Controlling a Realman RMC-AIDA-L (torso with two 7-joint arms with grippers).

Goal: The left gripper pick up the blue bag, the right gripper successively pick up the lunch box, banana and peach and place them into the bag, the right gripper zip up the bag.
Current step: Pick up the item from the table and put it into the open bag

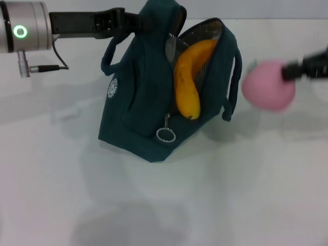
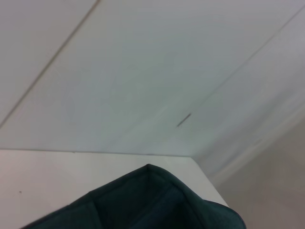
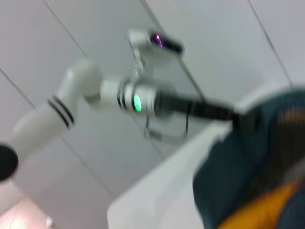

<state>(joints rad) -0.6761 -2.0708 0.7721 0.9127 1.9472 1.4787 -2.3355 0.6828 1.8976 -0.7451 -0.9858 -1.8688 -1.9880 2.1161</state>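
We hold the bag (image 1: 138, 102) up by its top, left gripper (image 1: 134, 21) clamped on it. Banana (image 1: 188, 82) in; lunch box not visible. Right gripper (image 1: 288, 72) grips peach (image 1: 267, 86) right of bag. Zip pending.

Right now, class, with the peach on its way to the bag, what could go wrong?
The banana sticks out of the blue bag and fills much of the opening, so the peach in the right hand may bump it. The left hand holds only the bag's top, so a push could swing or tip it.
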